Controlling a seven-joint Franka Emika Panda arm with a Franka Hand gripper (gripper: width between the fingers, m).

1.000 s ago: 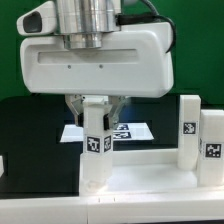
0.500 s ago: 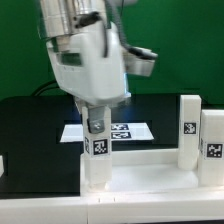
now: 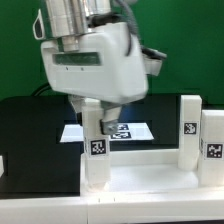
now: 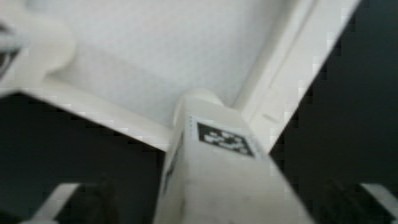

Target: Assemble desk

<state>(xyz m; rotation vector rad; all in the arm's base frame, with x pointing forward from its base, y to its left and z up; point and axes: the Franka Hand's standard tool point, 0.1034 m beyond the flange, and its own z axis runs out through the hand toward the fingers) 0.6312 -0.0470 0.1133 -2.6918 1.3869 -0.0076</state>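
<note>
The desk is partly built. In the exterior view the white tabletop panel [image 3: 150, 178] lies flat on the black table [image 3: 30, 125] at about 5 o'clock in the frame, and three chunky legs stand upright from it: the near leg [image 3: 96, 150] toward 6 o'clock, the tall leg [image 3: 188, 133] at about 3 o'clock, and the edge leg [image 3: 212, 147] just beyond it, cut off by the frame. Whether each is fully seated cannot be told; a fourth leg is not in view, so at least that one seems left.

The gripper [image 3: 101, 116] hangs directly over the top of the near leg. Its fingers look spread to either side of the leg's top, but whether they touch the leg is unclear. The wrist view shows the leg [image 4: 222, 170] with its tag between the fingers [image 4: 54, 203], apart from them.

Straight up, toward 12 o'clock, looks open. Toward 3 o'clock the tall leg stands well apart from the near one. The marker board [image 3: 130, 130] lies flat behind, at about 1 o'clock from the near leg.
</note>
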